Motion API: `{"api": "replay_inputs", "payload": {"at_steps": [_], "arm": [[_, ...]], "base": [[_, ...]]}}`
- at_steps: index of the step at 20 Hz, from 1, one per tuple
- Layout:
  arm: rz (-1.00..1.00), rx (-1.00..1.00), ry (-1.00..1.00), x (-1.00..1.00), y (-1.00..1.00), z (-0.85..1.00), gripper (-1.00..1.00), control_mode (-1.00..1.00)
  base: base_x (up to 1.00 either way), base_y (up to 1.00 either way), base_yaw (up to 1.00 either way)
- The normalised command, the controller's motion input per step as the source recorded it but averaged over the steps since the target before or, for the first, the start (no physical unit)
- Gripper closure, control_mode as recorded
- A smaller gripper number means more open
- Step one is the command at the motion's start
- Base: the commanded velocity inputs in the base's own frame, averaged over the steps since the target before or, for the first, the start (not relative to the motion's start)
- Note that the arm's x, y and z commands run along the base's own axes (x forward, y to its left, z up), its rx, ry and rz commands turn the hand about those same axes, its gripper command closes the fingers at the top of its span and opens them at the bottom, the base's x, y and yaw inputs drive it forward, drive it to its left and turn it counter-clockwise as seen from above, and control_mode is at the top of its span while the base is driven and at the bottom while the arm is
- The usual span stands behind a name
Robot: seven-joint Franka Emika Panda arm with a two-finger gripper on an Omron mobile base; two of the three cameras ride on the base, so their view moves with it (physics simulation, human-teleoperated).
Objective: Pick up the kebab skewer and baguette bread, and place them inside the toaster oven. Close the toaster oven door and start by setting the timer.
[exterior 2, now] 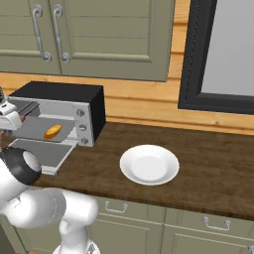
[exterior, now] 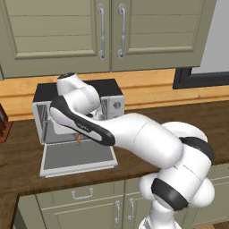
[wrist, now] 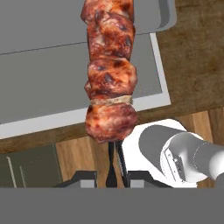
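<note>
The kebab skewer, a thin stick loaded with glistening dark red and brown meat chunks, rises straight out from between my two dark finger tips, which are pinched tight on its bare stick end. My gripper holds it over the toaster oven door, the silver-framed grey glass panel lying folded down flat on the dark wooden counter. In the left base view a sliver of the skewer peeks out under my white arm, right at the open mouth of the boxy silver-fronted, black-topped toaster oven. In the right base view, the stubby orange-tan baguette bread lies on the grey tray inside the oven, just left of the knob column. A round white plate sits bare on the counter, well apart to the right. Olive-green cabinet doors hang above.
</note>
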Motion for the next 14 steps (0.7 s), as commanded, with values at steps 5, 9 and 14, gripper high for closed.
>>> {"api": "replay_inputs", "payload": {"at_steps": [5, 9, 14], "arm": [[0.00, 0.04, 0.00, 0.19, 0.06, -0.36, 1.00, -1.00], [0.00, 0.07, 0.00, 0.24, 0.00, -0.32, 1.00, -1.00], [0.00, 0.07, 0.00, 0.28, 0.00, -0.21, 1.00, -1.00]], "base": [[0.00, 0.00, 0.00], [0.00, 0.00, 0.00], [0.00, 0.00, 0.00]]}}
